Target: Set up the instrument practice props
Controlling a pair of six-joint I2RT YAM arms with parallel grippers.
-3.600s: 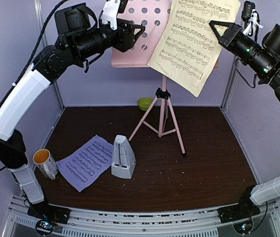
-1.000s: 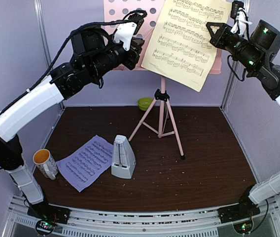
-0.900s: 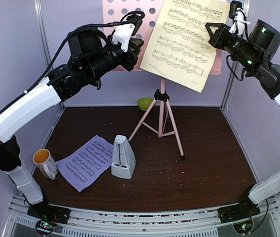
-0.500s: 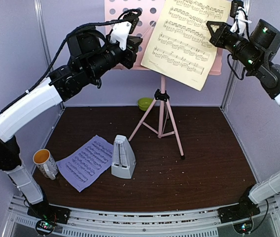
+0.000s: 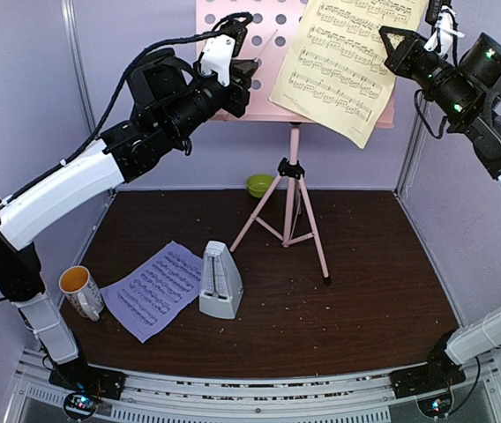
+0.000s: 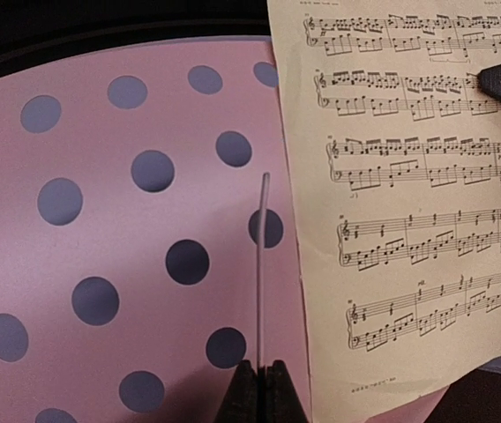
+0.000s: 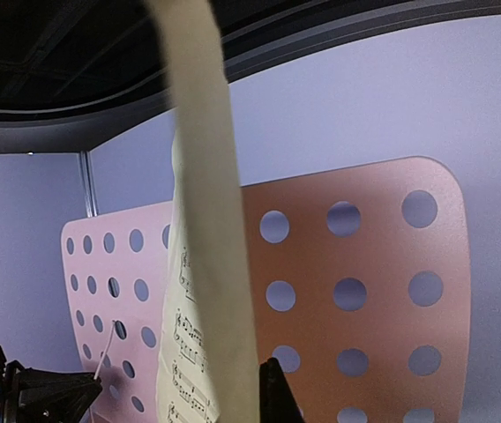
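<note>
Closed tight, the left claw (image 5: 249, 77) is held high in front of the left half of the perforated desk (image 6: 114, 238). A thin grey wire (image 6: 262, 264) is pinched between its fingers and is seen running straight up from them across the pink surface. Just to the right of this claw, the yellow music sheet (image 5: 339, 66) is laid tilted against the desk, with its lower corner hanging past the desk's bottom edge. The pink music stand (image 5: 294, 141) is planted on its tripod well below both claws, between them.

Far beneath the left claw, on the dark table (image 5: 365, 300), a white mug (image 5: 78, 289) is set at the left. The lavender music sheet (image 5: 149, 291) is spread flat to the mug's right, and the metronome (image 5: 220, 282) is stood upright at that sheet's right edge. A green bowl (image 5: 259, 184) is placed at the back, behind the tripod.

At the right, the right claw (image 5: 388, 37) is shut on the upper right part of the yellow music sheet. In the right wrist view the paper is seen edge-on just beside its finger.
</note>
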